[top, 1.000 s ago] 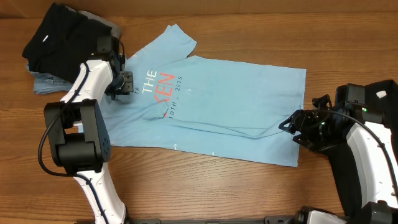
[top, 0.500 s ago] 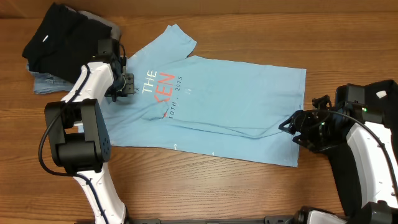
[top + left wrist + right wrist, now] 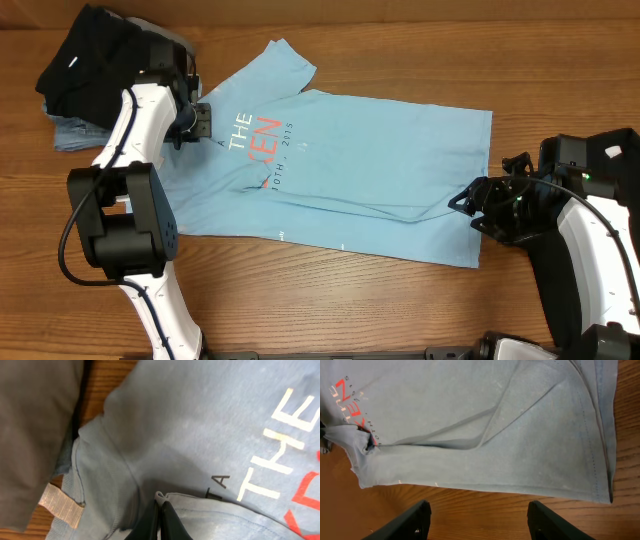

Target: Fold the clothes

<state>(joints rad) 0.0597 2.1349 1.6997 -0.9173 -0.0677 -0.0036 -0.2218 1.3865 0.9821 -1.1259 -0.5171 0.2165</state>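
Light blue T-shirt [image 3: 350,170] spread flat on the desk [image 3: 400,310], hem toward the right. Left gripper [image 3: 161,521]: jaws clamped on a shirt fold beside the collar. Right gripper [image 3: 477,515]: jaws apart over bare wood at the shirt's edge. Black garment [image 3: 85,60] heaped far left.

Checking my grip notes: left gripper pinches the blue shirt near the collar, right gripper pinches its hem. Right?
Not the right gripper: the right wrist view shows it open over the table, beside the hem. The left gripper does pinch the blue shirt near the collar.
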